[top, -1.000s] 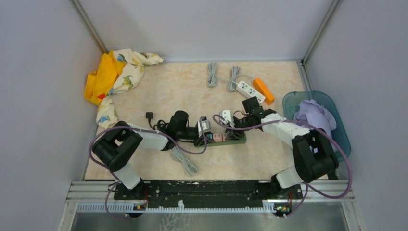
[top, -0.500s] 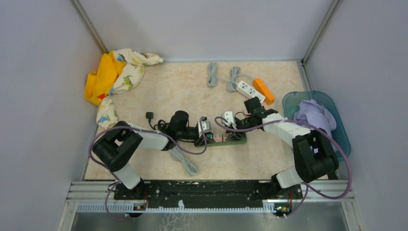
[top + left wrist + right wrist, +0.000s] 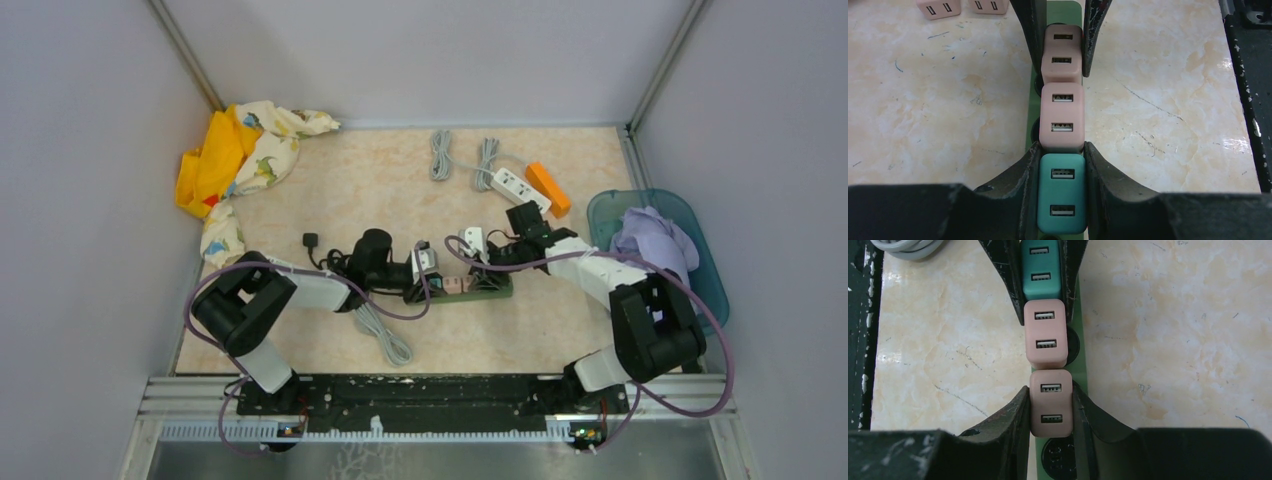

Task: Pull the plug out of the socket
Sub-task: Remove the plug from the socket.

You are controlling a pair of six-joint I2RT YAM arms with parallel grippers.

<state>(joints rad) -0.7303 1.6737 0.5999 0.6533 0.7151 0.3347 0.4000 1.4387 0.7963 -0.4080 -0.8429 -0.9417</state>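
You had your left arm (image 3: 310,290) reaching low to the right and your right arm (image 3: 590,265) reaching low to the left, wrists nearly level, ends facing each other. Your left gripper (image 3: 1061,160) had its jaws closed against the teal plug (image 3: 1062,192); your right gripper (image 3: 1050,395) had its jaws pressed on the nearest pink plug (image 3: 1050,407).
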